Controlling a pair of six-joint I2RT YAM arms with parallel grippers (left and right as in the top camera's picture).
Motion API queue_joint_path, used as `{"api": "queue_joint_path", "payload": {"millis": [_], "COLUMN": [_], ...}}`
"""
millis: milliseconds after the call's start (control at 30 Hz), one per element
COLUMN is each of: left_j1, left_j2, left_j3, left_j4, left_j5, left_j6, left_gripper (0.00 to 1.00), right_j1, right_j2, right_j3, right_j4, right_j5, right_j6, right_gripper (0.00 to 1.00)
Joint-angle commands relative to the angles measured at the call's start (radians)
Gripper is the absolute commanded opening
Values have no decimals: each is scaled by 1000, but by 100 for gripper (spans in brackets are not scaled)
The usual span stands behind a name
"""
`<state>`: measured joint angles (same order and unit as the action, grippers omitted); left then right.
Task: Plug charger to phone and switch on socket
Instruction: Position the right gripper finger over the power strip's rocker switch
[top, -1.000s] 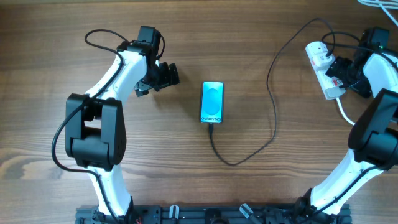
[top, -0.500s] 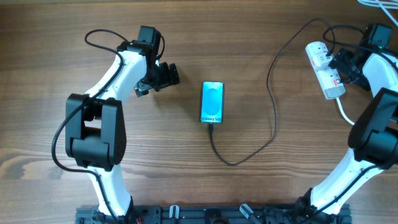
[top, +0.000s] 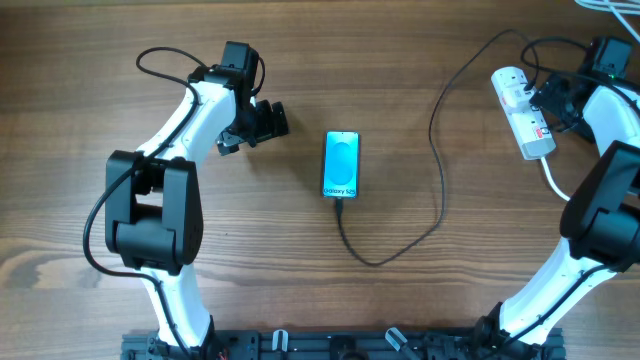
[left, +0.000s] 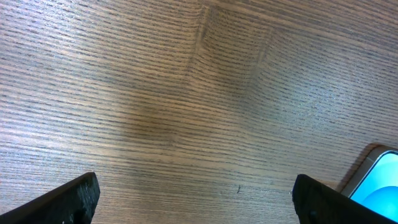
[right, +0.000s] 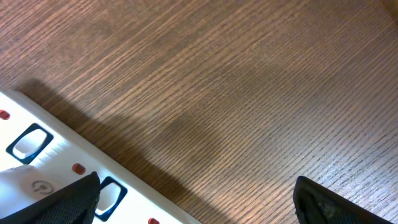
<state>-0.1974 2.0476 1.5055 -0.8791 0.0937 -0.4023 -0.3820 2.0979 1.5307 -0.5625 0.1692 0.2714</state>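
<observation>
While my left gripper (top: 277, 120) hung over bare wood in the upper left of the overhead frame, its fingers (left: 68, 199) stood wide apart and held nothing. The phone (top: 341, 165) lay flat at the middle of the table (top: 400, 60), just right of that gripper, with its teal screen lit. The charger (top: 440, 150) met the phone's lower edge, looped down and right, then climbed to the socket (top: 522, 118) at the upper right. My right gripper (top: 546, 98) sat close against the socket's right side, fingers (right: 323, 202) spread and empty. In its wrist view, the white switches (right: 78, 168) showed at the lower left.
</observation>
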Motion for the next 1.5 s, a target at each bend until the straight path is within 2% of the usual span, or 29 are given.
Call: {"api": "queue_joint_path", "payload": {"millis": [0,167,433,533,767,933,1033,1467], "left_j1": [-1,-1,-1,-1,-1,-1,-1,-1], "left_j2": [-24,-24,-24,-24,-24,-24,-24,-24], "left_j3": [3,3,3,3,3,3,3,3], "left_j4": [0,0,0,0,0,0,0,-1], "left_j5": [-17,-17,-17,-17,-17,-17,-17,-17], "left_j6": [-6,-6,-6,-6,-6,-6,-6,-6], "left_gripper": [100,100,100,100,100,100,100,100], "right_j1": [-32,-59,-61,-61,-61,-61,-61,-61], "right_j2": [42,54,55,55,55,55,55,55], "right_j3": [-3,-3,-14,-14,-15,-29,-41,-41], "right_j4": [2,1,11,16,-3,-6,10,78], "right_j5": [-29,-127,-127,-127,-127,-163,-214,-216], "right_j6": [28,27,14,-53,-64,-149,-149,-149], "right_gripper": [100,100,100,100,100,100,100,100]}}
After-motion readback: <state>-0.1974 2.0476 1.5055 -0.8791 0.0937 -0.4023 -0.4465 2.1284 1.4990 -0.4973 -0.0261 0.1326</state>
